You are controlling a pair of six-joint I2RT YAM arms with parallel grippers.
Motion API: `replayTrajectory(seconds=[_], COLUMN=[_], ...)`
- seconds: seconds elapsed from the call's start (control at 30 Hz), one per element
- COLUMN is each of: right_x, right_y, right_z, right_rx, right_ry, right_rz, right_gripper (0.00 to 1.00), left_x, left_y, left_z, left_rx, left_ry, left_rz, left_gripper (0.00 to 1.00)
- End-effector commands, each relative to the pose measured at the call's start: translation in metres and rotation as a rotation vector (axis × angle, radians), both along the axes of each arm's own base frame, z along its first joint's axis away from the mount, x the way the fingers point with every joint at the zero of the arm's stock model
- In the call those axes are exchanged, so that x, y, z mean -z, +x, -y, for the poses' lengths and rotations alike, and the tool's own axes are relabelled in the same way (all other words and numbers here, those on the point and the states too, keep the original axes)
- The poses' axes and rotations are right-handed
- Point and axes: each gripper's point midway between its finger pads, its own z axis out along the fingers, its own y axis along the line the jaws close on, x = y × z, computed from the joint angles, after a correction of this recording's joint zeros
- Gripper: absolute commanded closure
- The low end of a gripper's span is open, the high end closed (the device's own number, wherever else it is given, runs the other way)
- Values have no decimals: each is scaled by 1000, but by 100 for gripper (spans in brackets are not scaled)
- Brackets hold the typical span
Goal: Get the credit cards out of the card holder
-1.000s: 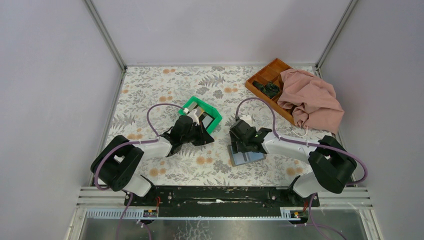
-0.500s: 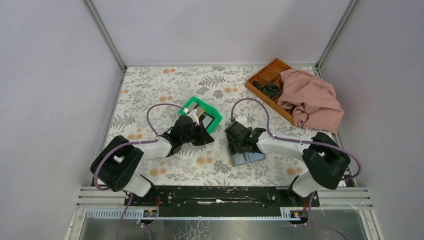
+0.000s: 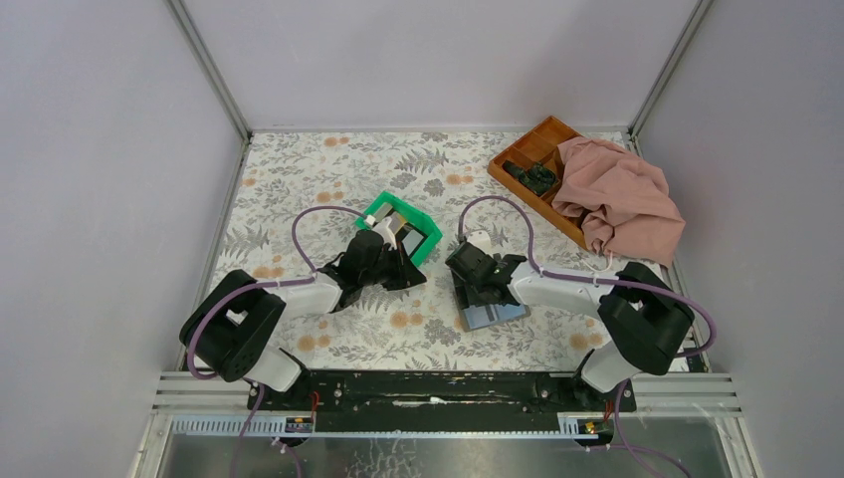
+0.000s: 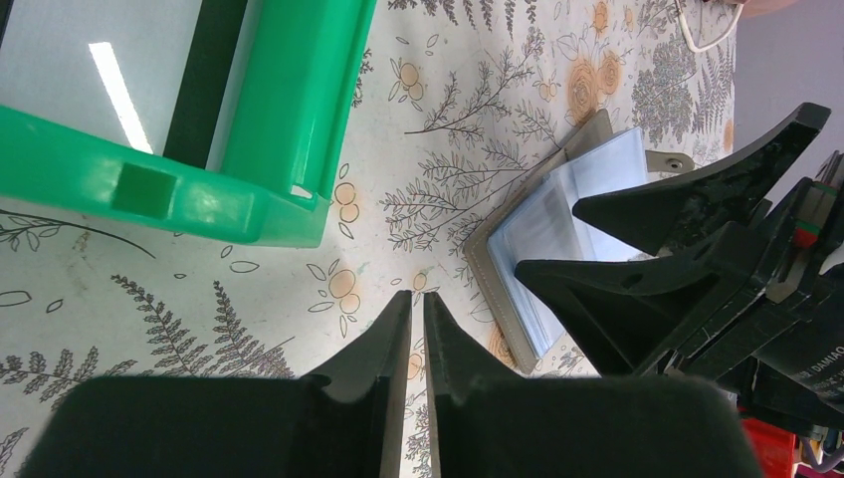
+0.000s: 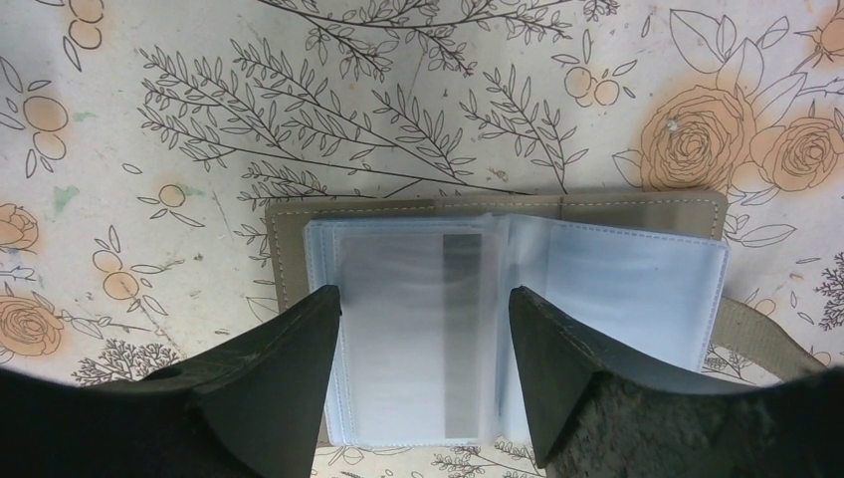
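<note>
Lying open, flat pale blue-grey card holder (image 5: 617,269) sits mid-frame between fingers of wide-open, empty right gripper (image 5: 426,299). Left gripper (image 4: 418,299) nearly closed, empty. Cards (image 5: 398,319) inside blurry, hard to make out.

"DAMIAO" — white print on right arm (image 4: 808,344)

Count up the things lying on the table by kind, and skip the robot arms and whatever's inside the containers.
Containers: 2, the green bin and the brown tray
Card holder: 1
Cloth: 1
Total: 4
</note>
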Motion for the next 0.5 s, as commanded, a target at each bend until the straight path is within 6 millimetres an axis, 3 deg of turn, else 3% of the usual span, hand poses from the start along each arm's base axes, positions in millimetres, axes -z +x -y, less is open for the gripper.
replayTrajectory(seconds=[0.0,0.47], right_x=[-5,6], right_y=[6,1], right_z=[-6,-2], right_rx=[0,7], right_ry=[-16,-43], right_rz=[26,-2], right_gripper=[30,35], left_x=[-7,-8], left_y=[4,4], left_z=[1,0], left_rx=[4,3], left_ry=[-26,-25], left_rz=[37,37], left_gripper=[85,85])
